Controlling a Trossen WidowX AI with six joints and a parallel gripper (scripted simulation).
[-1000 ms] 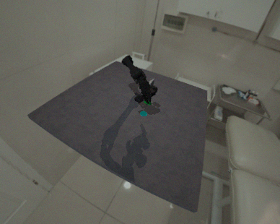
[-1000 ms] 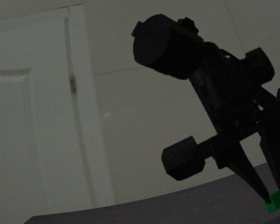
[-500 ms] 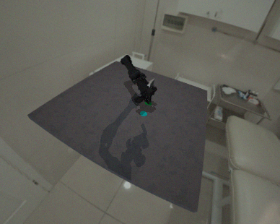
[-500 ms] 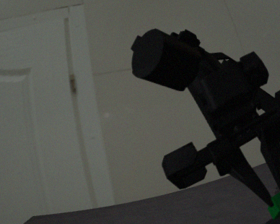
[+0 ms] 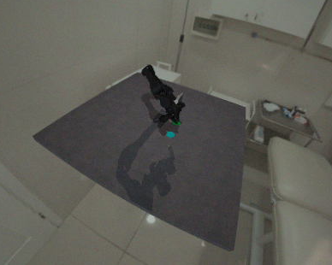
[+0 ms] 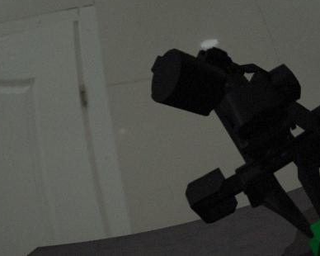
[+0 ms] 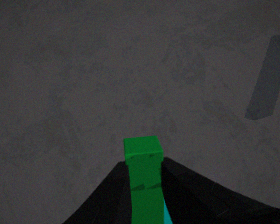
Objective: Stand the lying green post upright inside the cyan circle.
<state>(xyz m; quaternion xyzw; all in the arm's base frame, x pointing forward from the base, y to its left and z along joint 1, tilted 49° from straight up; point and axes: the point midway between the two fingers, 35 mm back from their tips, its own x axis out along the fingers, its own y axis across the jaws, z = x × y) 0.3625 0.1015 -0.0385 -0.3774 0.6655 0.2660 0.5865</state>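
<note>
Carefully now: the claw (image 7: 148, 187), clenched on the green post (image 7: 144, 185), should tip it fully upright and lower it squarely onto the cyan circle (image 5: 170, 134) just beside it on the table (image 5: 96, 126).

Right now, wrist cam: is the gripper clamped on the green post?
Yes, the green post sits pinched between the two dark fingers of the gripper.

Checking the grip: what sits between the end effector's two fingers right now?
The green post, clamped between the dark fingers in the wrist view; a cyan circle sliver peeks behind.
</note>
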